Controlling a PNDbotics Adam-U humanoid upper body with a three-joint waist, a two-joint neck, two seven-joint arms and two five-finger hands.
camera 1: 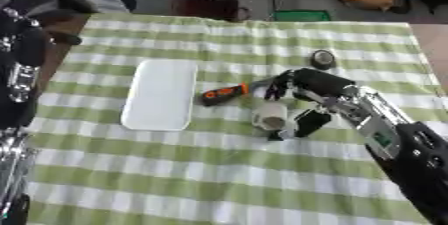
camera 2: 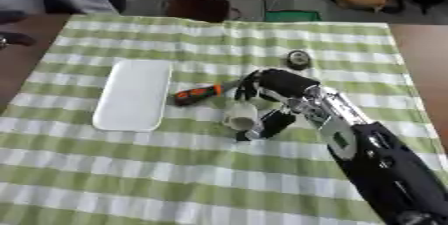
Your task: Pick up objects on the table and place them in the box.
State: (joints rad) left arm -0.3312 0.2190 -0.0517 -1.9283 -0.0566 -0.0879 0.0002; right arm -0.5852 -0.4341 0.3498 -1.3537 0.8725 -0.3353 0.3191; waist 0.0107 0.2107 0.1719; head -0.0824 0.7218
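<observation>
My right hand [camera 1: 308, 85] reaches in from the lower right to the middle of the checked table. Its fingers and thumb [camera 1: 306, 123] curl round a small white cup [camera 1: 271, 115] lying on its side. Just left of the hand lies a screwdriver [camera 1: 224, 93] with an orange and black handle, its shaft pointing at the fingers. A flat white rectangular box [camera 1: 160, 94] sits further left. A small round dark object [camera 1: 323, 59] lies behind the hand. My left arm [camera 1: 21, 69] runs along the left edge, and its hand is not clear.
The green and white checked cloth [camera 1: 219, 179] covers the table, and its near half is bare. Brown table wood [camera 2: 424, 59] shows at the right edge. Bags and a dark object stand on the floor beyond the far edge.
</observation>
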